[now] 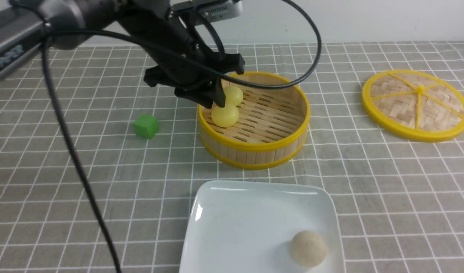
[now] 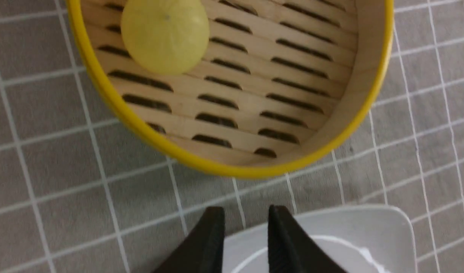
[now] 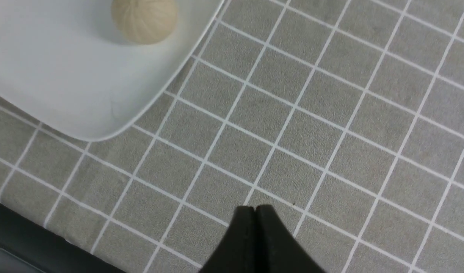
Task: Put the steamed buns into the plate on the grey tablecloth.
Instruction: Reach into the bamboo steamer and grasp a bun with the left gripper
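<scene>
Two pale yellow steamed buns [image 1: 225, 115] [image 1: 234, 94] sit at the left side of the bamboo steamer basket [image 1: 254, 149]. The left wrist view shows one of them [image 2: 165, 34]. A beige-white bun [image 1: 308, 248] lies in the white square plate [image 1: 224, 235] on the grey tablecloth [image 1: 84, 182]. My left gripper [image 1: 217, 99] hangs over the basket's left rim, just above the yellow buns. Its jaws [image 2: 246, 214] stand slightly apart and hold nothing. My right gripper [image 3: 254, 209] is shut and empty over the cloth beside a plate corner [image 3: 84, 113]. It is out of the front view.
A green cube [image 1: 146, 126] lies on the cloth left of the basket. The woven yellow-rimmed lid [image 1: 416, 104] lies at the far right. The left arm's black cable [image 1: 76, 163] trails down across the left of the cloth.
</scene>
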Robot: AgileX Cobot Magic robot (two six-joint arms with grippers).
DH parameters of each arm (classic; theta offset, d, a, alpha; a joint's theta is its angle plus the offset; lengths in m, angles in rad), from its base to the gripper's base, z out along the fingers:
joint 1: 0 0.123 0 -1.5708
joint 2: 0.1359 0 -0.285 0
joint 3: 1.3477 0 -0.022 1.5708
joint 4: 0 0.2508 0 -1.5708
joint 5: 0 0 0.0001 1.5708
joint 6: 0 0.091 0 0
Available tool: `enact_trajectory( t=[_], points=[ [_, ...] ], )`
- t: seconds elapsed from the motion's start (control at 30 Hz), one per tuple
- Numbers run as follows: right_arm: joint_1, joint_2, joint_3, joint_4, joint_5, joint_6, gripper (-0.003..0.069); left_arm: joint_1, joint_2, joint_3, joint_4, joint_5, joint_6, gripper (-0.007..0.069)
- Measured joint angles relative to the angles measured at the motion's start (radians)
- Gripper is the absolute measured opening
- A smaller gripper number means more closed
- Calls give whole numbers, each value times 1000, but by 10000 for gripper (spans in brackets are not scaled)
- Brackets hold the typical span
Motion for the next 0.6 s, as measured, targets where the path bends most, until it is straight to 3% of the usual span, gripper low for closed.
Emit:
enact_trajectory(
  t=[0.17,0.33,0.6],
  points=[
    [0,0,14,0,-20,4,-6,-3,163,-175,31,24,-1,348],
    [0,0,14,0,-65,4,-1,-5,277,-301,62,29,-1,358],
    [0,0,14,0,-103,4,2,-5,362,-323,119,-15,-2,358]
  ],
)
